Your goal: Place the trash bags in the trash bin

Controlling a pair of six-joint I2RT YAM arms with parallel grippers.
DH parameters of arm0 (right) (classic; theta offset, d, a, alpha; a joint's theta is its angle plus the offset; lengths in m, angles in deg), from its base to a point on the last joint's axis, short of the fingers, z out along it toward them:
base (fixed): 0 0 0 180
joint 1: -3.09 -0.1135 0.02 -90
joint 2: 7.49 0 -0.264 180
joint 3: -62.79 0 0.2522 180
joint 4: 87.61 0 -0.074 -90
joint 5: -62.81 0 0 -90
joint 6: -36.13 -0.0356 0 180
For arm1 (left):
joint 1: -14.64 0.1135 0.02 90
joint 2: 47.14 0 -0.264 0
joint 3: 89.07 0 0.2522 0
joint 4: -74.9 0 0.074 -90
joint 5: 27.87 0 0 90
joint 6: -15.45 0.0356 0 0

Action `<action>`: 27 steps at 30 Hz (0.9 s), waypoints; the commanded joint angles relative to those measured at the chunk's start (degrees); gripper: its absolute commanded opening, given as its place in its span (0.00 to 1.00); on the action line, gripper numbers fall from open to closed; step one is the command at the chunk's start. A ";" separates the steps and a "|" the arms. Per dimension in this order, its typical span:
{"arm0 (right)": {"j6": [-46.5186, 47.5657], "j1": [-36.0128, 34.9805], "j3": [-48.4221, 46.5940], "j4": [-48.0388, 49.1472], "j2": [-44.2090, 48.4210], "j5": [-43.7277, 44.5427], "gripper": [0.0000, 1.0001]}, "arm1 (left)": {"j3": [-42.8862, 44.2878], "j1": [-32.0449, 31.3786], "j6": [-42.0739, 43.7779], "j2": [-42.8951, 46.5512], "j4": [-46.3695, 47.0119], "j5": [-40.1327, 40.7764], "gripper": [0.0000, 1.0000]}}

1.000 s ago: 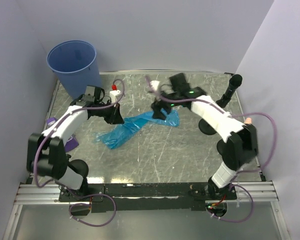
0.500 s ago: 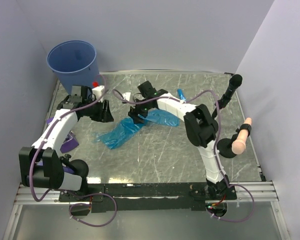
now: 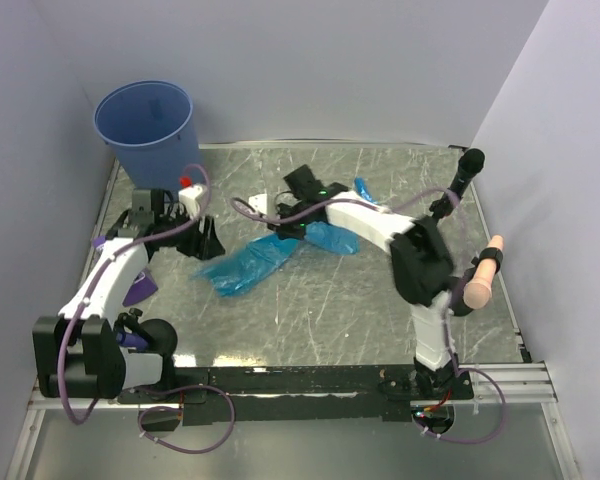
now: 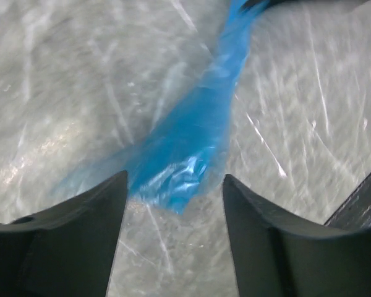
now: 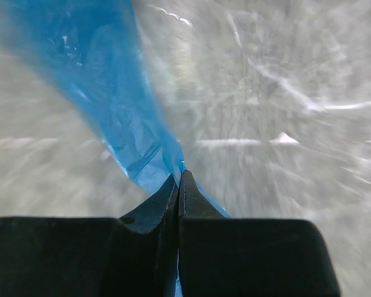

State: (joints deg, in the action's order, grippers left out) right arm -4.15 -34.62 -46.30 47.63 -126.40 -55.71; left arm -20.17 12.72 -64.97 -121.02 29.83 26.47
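Crumpled blue plastic trash bag (image 3: 265, 258), seen from above, lies on the scratched table (image 3: 360, 300), well apart from the round blue plastic bin (image 3: 145, 125) at the far-left corner. Left wrist view: the left gripper (image 4: 173, 182) has its jaws wide open near the bag. Right wrist view: the right gripper (image 5: 179, 179) has its jaws pinching the bag's middle.

The bag (image 3: 255, 262) is thin blue plastic film, translucent, crinkled and glossy, with bright glints along its folds. The bin (image 3: 150, 125) is smooth plastic in a duller, matt blue. The table (image 3: 330, 300) looks like grey metal, shiny and thickly scratched. The left hand (image 4: 173, 182) and right hand (image 5: 180, 179) have smooth, matt black fingers (image 4: 68, 241). The arms (image 3: 115, 270) wear smooth white plastic shells with a slight sheen.
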 commanded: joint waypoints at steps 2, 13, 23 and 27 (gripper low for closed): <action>10.74 0.10 5.42 0.52 22.39 -7.69 0.00 | -2.32 0.59 16.06 6.21 6.62 -14.24 0.70; 9.10 0.80 0.50 -3.28 28.04 -6.03 0.00 | 1.54 0.42 12.82 7.54 10.77 -20.75 0.73; -10.83 1.15 -9.15 1.29 22.16 6.17 0.00 | 7.70 -8.54 13.00 5.95 6.62 -20.60 0.70; -21.83 1.50 -13.21 3.31 20.47 11.64 0.00 | 2.62 -10.82 1.33 6.82 20.81 -15.16 0.68</action>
State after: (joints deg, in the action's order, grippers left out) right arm -12.04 -33.64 -54.85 46.69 -105.20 -51.10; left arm -15.36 3.46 -56.82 -114.79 40.65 6.65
